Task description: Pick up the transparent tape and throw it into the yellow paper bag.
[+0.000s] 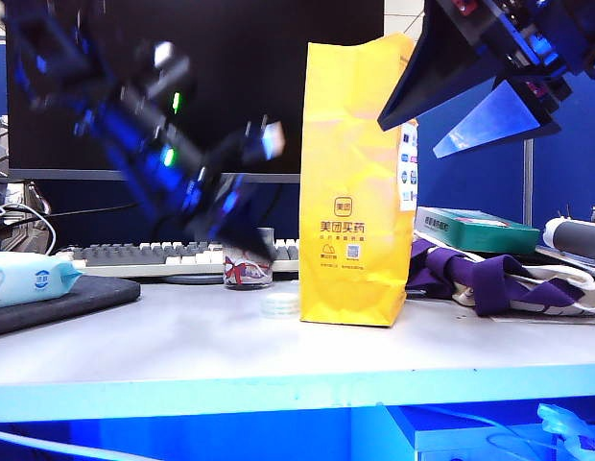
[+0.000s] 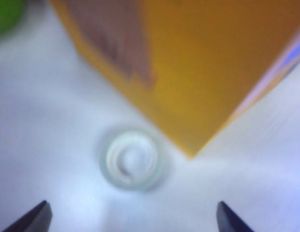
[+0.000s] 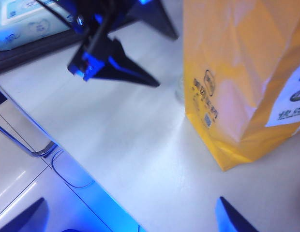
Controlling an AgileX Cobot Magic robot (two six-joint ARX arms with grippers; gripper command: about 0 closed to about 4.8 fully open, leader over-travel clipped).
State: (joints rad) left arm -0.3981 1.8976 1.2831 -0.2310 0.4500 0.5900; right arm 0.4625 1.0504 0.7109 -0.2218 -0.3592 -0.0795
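Below the left end effector [image 2: 133, 217] — fingers wide apart — transparent tape [image 2: 133, 159] flat on table, close beside yellow paper bag [image 2: 198, 63].

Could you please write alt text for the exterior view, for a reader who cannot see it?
A tall yellow bag stands on a white table, with the tape lying flat just beside its base. The blurred left gripper, open, hangs above the tape near a glass cup; the right gripper, open, is high beside the bag's top.

I see creased matt paper on the yellow bag [image 1: 359, 182], translucent glossy plastic on the tape roll [image 2: 133, 159], and a smooth matt surface [image 1: 182, 355].
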